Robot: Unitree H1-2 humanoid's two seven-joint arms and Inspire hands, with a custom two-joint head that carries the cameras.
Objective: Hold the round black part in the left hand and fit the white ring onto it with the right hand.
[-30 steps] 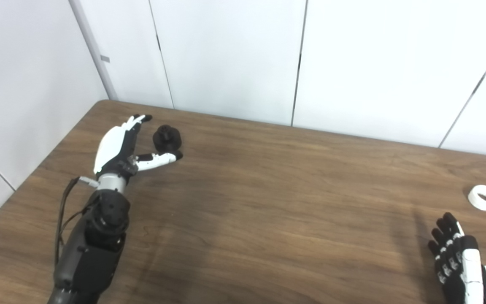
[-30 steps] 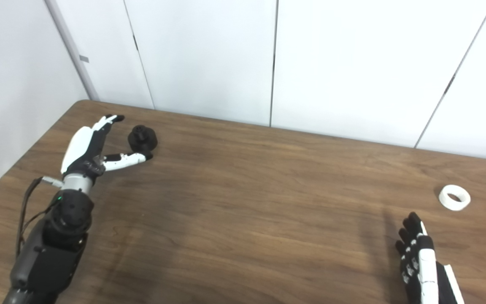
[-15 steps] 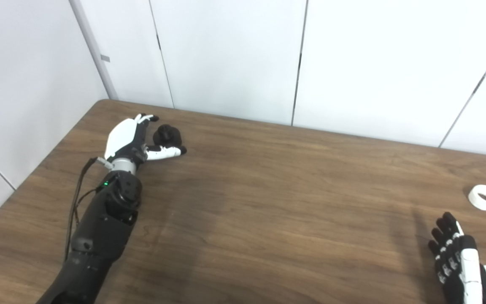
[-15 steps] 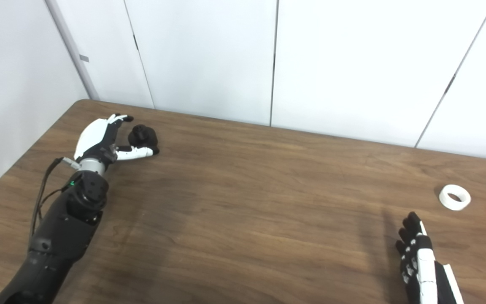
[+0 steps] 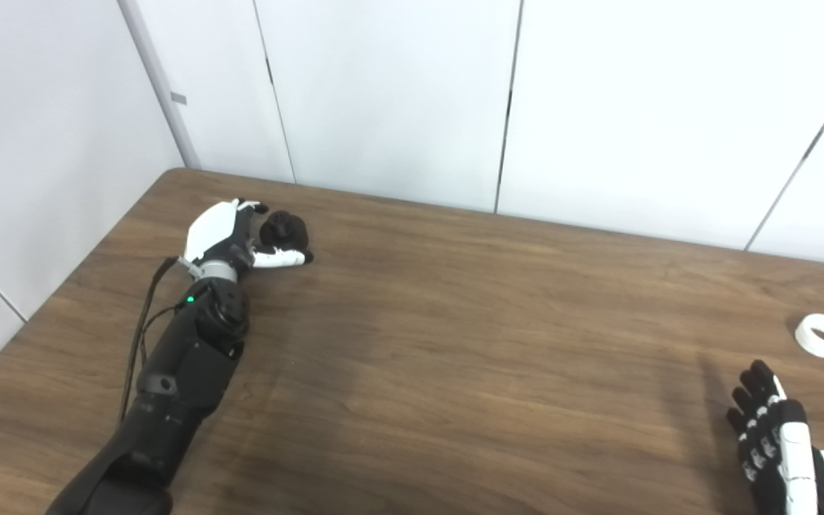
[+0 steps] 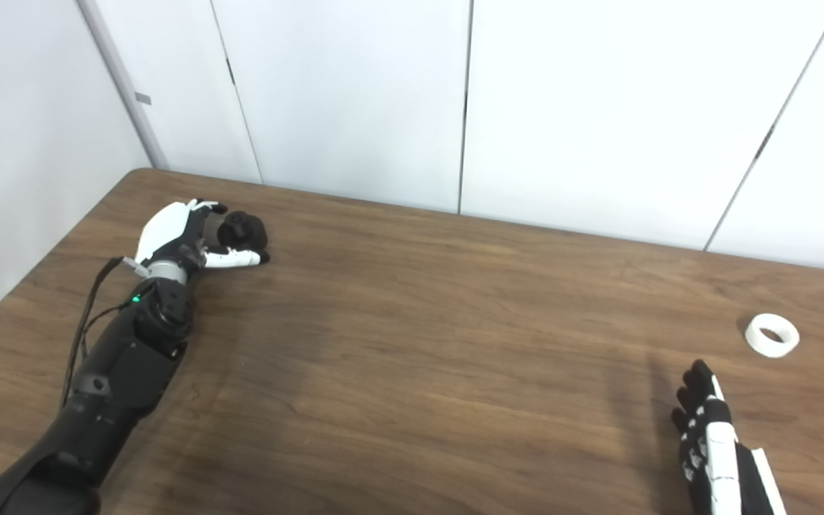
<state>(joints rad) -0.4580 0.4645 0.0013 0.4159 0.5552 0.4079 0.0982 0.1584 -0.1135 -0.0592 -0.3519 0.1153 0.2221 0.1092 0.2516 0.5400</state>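
Note:
The round black part [image 5: 287,227] stands on the wooden table [image 5: 455,322] near its far left corner. My left hand [image 5: 222,232] lies beside it on its left, open, with the fingers [image 5: 253,207] reaching behind the part and the thumb [image 5: 285,257] stretched along its near side. Whether they touch the part is unclear. The white ring [image 5: 822,335] lies flat on the table at the far right. My right hand [image 5: 773,436] rests low at the bottom right, open and empty, a short way nearer to me than the ring.
White wall panels [image 5: 398,100] rise directly behind the table's far edge and along its left side. The table's left edge runs diagonally close to my left forearm [image 5: 183,372]. Bare wood spans the middle between the two hands.
My left hand has moved forward and down to the black part, with fingers and thumb now around it. The right hand and the ring have not moved.

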